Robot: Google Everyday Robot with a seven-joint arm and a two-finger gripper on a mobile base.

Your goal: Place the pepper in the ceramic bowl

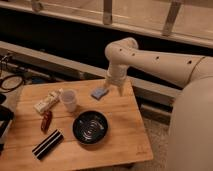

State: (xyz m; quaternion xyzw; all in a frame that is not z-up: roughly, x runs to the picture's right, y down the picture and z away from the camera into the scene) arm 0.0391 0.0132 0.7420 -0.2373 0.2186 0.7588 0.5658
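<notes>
Robot arm (155, 62) is seen reaching in from behind and to the right of the ceramic bowl (90, 126). Wooden table (125, 140) is noted beneath; the bowl is set toward its front.

- Striped bar (47, 144): laid left of the bowl, nearer the front.
- Pale carton (46, 102): laid behind-left of the bowl.
- White cup (69, 100): stood upright behind-left, closer in.
- Blue pad (100, 93): laid behind the bowl.
- Gripper (119, 89): held behind the bowl, pointed down, just beside the pad. Its spread and any hold cannot be made out.
- Pepper (46, 121): laid on the table left of the bowl, apart from it.
</notes>
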